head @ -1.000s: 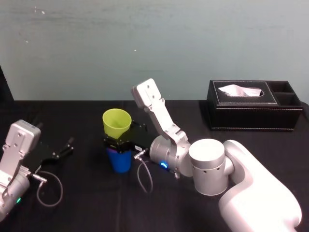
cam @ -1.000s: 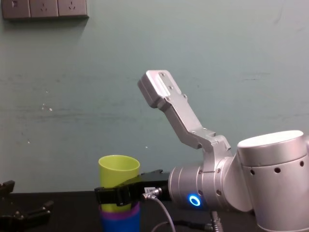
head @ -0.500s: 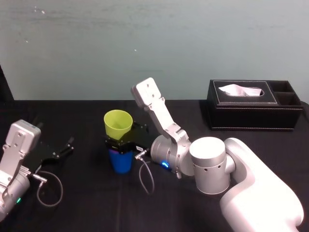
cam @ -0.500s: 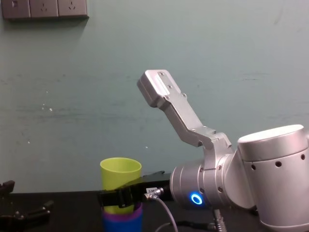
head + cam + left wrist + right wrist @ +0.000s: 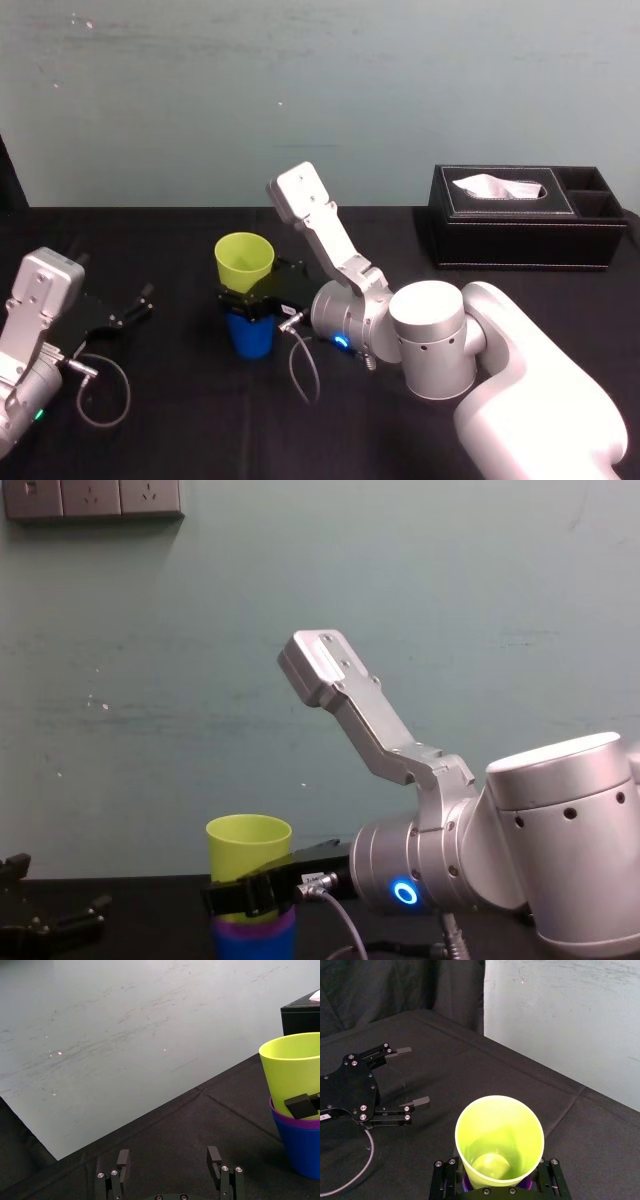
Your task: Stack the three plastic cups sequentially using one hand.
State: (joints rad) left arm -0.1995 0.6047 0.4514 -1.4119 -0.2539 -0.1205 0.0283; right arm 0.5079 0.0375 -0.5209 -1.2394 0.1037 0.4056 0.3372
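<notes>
A yellow-green cup (image 5: 244, 262) sits partly inside a purple cup (image 5: 250, 923), which is nested in a blue cup (image 5: 250, 335) standing on the black table. My right gripper (image 5: 248, 300) is shut on the yellow-green cup's lower half, one finger on each side, just above the purple rim (image 5: 274, 1110). In the right wrist view I look down into the yellow-green cup (image 5: 500, 1140) between the right gripper's (image 5: 497, 1164) fingers. My left gripper (image 5: 135, 305) is held open above the table to the left of the stack, with nothing between its fingers.
A black tissue box (image 5: 525, 215) stands at the back right, well away from the stack. A grey cable (image 5: 100, 385) loops on the cloth by the left arm. A pale wall rises behind the table.
My right gripper has lowered the yellow-green cup a little deeper into the purple cup. The left arm has not moved.
</notes>
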